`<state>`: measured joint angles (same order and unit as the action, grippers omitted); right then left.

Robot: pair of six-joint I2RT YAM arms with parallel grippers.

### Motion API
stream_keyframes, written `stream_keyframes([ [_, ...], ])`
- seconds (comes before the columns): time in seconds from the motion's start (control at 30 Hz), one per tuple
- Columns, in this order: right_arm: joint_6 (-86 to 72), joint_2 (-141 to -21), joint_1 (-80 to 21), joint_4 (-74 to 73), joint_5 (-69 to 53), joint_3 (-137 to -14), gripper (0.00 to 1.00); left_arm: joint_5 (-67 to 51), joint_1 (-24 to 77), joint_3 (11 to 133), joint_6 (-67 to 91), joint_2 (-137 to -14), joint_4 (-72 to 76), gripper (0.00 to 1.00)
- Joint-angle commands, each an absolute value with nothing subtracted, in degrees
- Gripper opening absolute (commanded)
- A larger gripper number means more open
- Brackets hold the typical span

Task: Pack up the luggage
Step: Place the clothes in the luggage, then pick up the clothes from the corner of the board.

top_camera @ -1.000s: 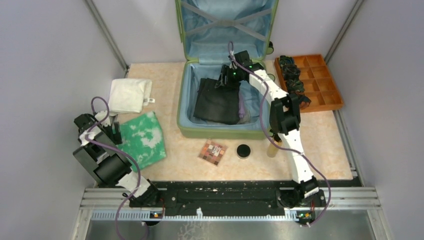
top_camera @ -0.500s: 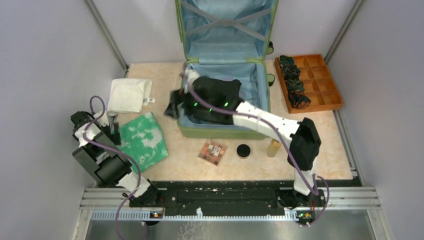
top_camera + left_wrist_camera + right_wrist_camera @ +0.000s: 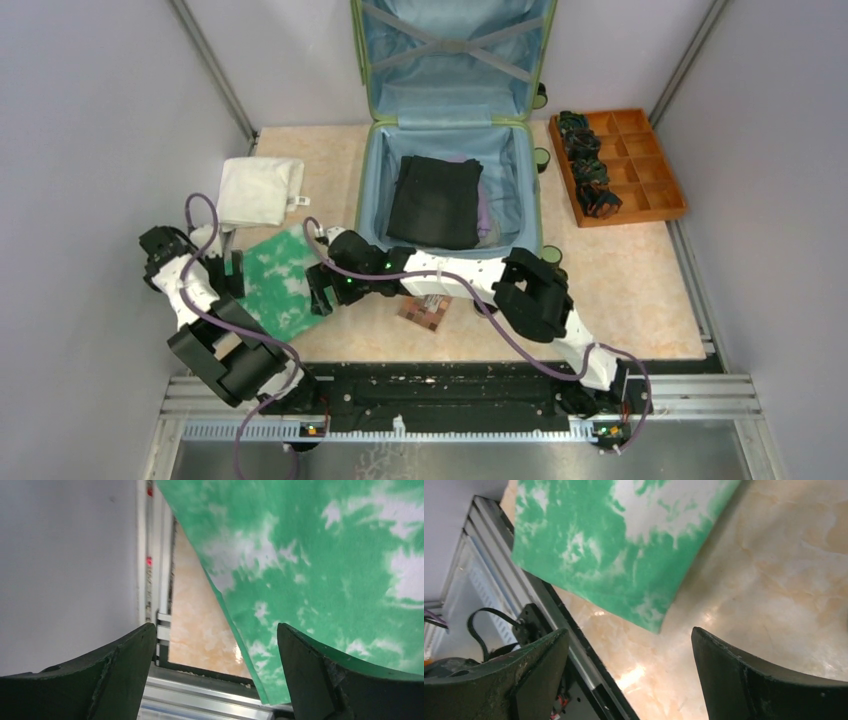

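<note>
On the beige marble tabletop (image 3: 640, 290), fetching the next item: right gripper (image 3: 322, 290) spread over a corner of the green mottled cloth (image 3: 278, 285), left gripper (image 3: 228, 268) spread at its opposite edge (nothing pinched), luggage (image 3: 371, 200) open beyond and right of both; next, likely lowering and closing.

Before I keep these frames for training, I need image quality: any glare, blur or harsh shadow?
Top external: even light, sharp, soft shadows. Left wrist: green cloth in focus, left fingers dark. Right wrist: bright glare patches on the glossy table, right fingers dark too.
</note>
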<state>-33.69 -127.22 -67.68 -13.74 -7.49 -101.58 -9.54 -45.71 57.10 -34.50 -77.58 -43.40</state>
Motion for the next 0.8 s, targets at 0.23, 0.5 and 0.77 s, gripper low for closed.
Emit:
stream_keyframes([
  [0.23,-37.9,-138.5,-67.8,-14.2,-7.0,-115.2,0.81,-2.4,-46.8,48.1,-38.8,-79.4,-36.5,0.94],
  [0.5,-39.0,-142.5,-68.1,-13.0,-7.7,-120.2,0.65,2.3,-46.8,45.1,-39.1,-84.2,-28.5,0.92],
  [0.77,-38.4,-138.5,-68.8,-13.8,-7.1,-122.6,0.24,3.6,-46.8,42.6,-39.9,-87.2,-23.8,0.9],
])
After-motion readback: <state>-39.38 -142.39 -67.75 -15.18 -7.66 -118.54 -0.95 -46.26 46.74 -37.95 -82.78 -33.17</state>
